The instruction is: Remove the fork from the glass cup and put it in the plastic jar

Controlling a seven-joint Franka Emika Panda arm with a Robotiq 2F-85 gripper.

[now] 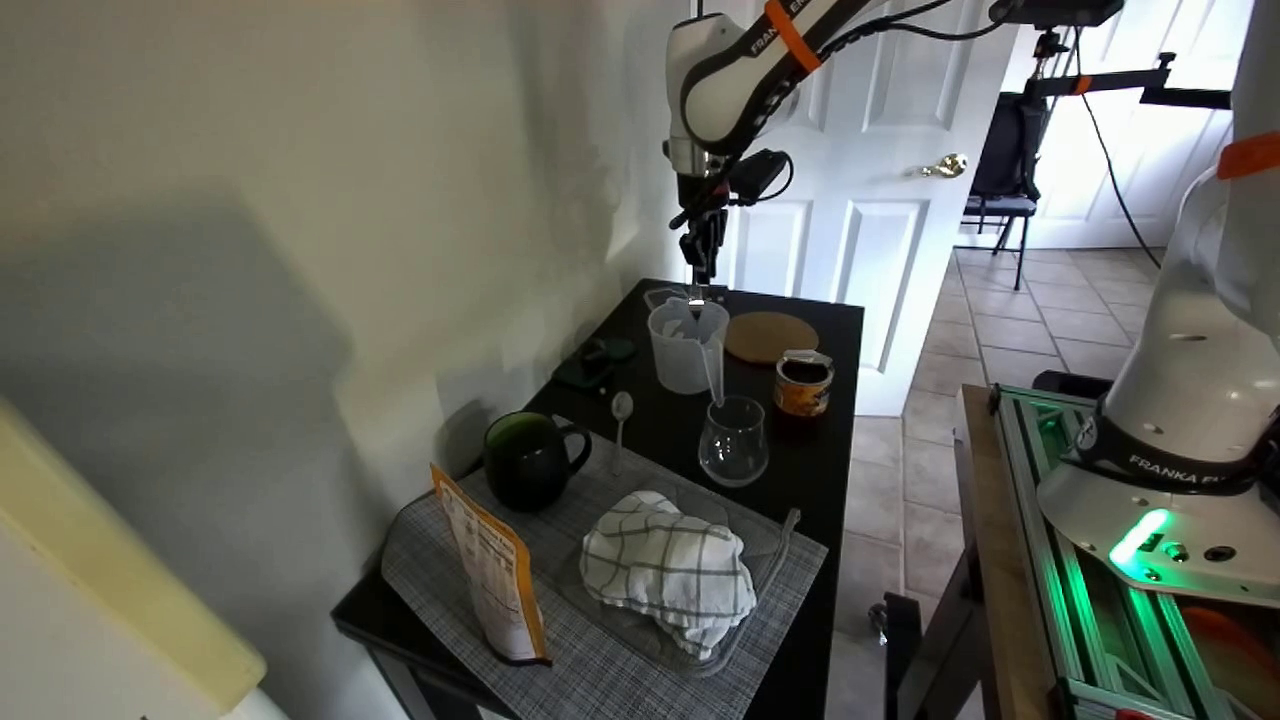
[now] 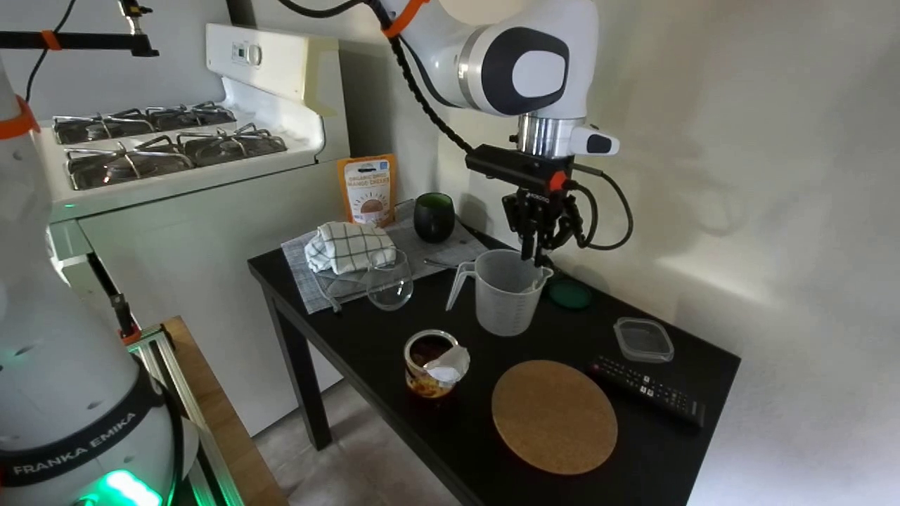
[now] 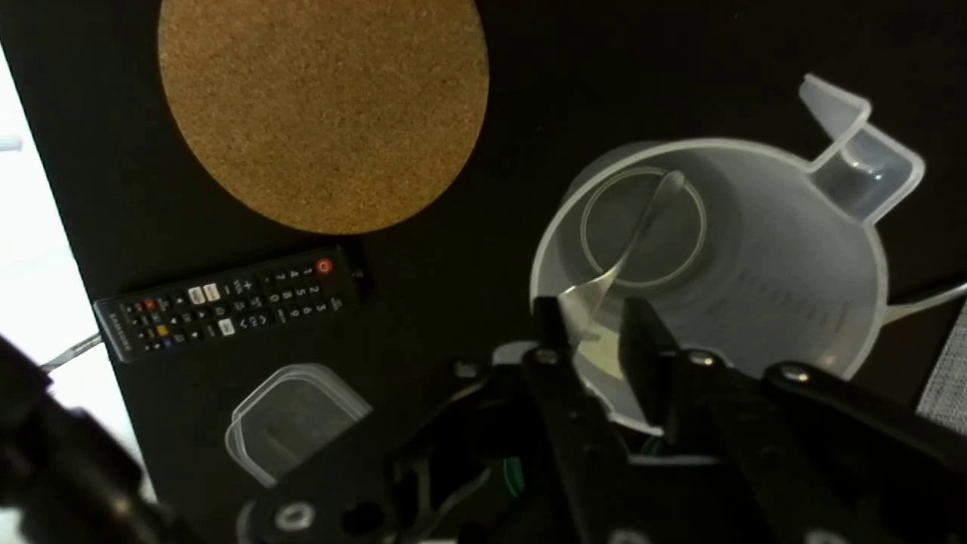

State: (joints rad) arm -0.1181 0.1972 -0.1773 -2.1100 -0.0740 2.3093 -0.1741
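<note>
The plastic jar (image 1: 682, 352) is a cloudy jug with a handle, upright on the black table; it also shows in an exterior view (image 2: 500, 303) and in the wrist view (image 3: 786, 242). The fork (image 3: 639, 230) leans inside it, handle end down on the jar's bottom and tines up at the rim. My gripper (image 3: 594, 311) is over the jar's rim, its fingers parted around the fork's head. The fork's head lies close to one finger, with a gap to the other; whether it touches is unclear. The glass cup (image 1: 735, 445) stands upright and empty beside the jar, also in an exterior view (image 2: 389, 282).
An open food jar (image 2: 430, 365) with its lid peeled back, a round cork mat (image 2: 554, 416), a remote (image 2: 645, 391) and a small clear container (image 2: 643, 340) lie near. A spoon (image 1: 621, 408), dark mug (image 1: 530, 465), cloth (image 1: 665, 570) and upright pouch (image 1: 495, 570) are toward the wall and placemat.
</note>
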